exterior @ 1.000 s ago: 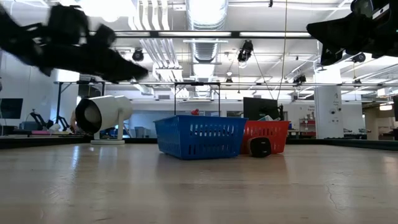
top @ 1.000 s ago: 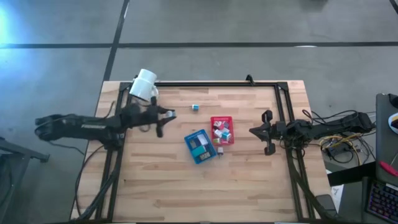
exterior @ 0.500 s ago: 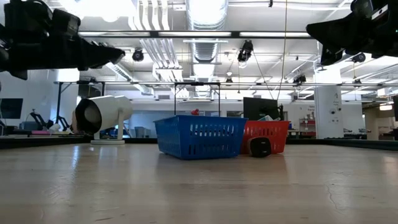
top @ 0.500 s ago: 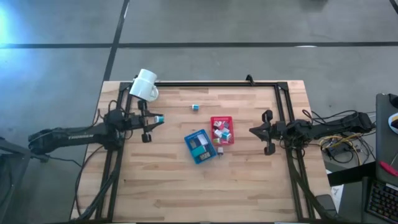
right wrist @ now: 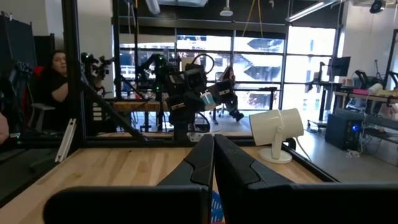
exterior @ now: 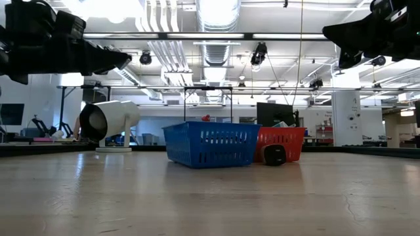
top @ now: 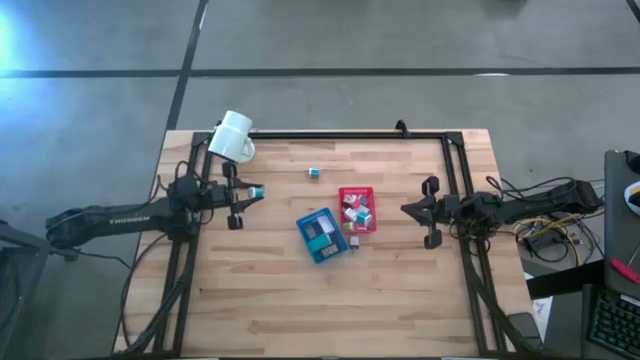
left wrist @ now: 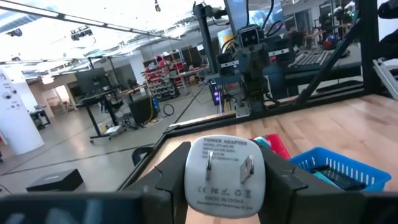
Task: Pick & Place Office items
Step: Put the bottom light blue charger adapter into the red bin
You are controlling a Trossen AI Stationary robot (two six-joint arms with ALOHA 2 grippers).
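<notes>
On the wooden counter (top: 300, 290), the left pincer (top: 252, 191) hovers near the white lamp (top: 232, 136), clamping a white power adapter (left wrist: 225, 177); the right pincer (top: 410, 211) waits right, closed, empty

High cam: straight down, far enough to take in the whole desk (top: 300, 300), both arms and floor around it. Low cam: at desk-surface height, level across the wood into the lab; shares the blue tray (exterior: 210, 143), red tray (exterior: 282, 143) and white lamp (exterior: 108, 121) with high. Left wrist cam: close, faces across the desk over its own fingers, catches both trays. Right wrist cam: faces the opposite way, sees lamp and left arm.
</notes>
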